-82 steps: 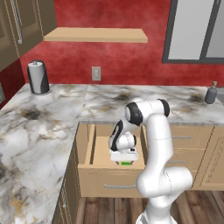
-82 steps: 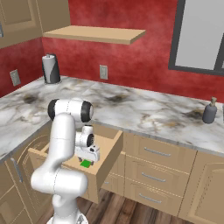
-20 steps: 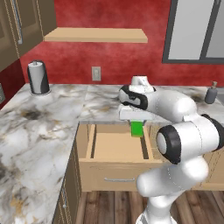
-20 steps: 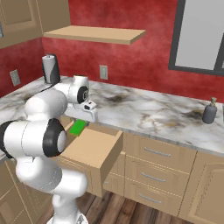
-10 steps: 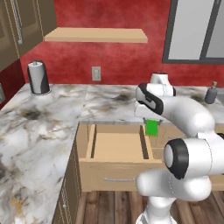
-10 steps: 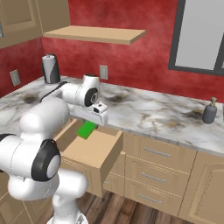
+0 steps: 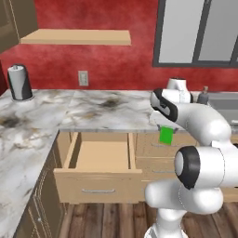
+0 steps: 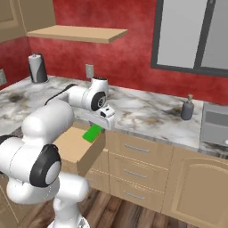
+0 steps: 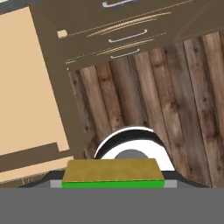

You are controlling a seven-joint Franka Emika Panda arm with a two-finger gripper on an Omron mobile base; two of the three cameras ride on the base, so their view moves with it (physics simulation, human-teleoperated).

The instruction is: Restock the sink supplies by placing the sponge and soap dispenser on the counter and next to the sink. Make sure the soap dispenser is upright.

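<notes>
The open drawer (image 7: 100, 160) stands pulled out from under the counter (image 7: 93, 109), its light wood bottom bare. Just past the drawer's right side, the gripper (image 7: 166, 134) hangs in front of the counter's front edge and clamps the sponge (image 7: 166, 135), which shows as a green block in front of the cabinet drawers; in the right base view the sponge (image 8: 93, 132) sits under the gripper (image 8: 95, 131) above the drawer's (image 8: 80, 147) far corner. In the hand view the sponge (image 9: 113, 173) lies across the bottom between the fingertips, its yellow face up and a thin green edge below, with the drawer (image 9: 24, 87) to the left and the wooden floor (image 9: 175, 96) beneath. Farther along the counter from the drawer, the soap dispenser (image 7: 202, 95) stands upright beside the sink (image 7: 225, 103), well apart from the sponge. Behind the drawer's other side, a silver canister (image 7: 19, 82) stands at the counter's back corner against the red wall, beneath a wooden shelf (image 7: 76, 37).
</notes>
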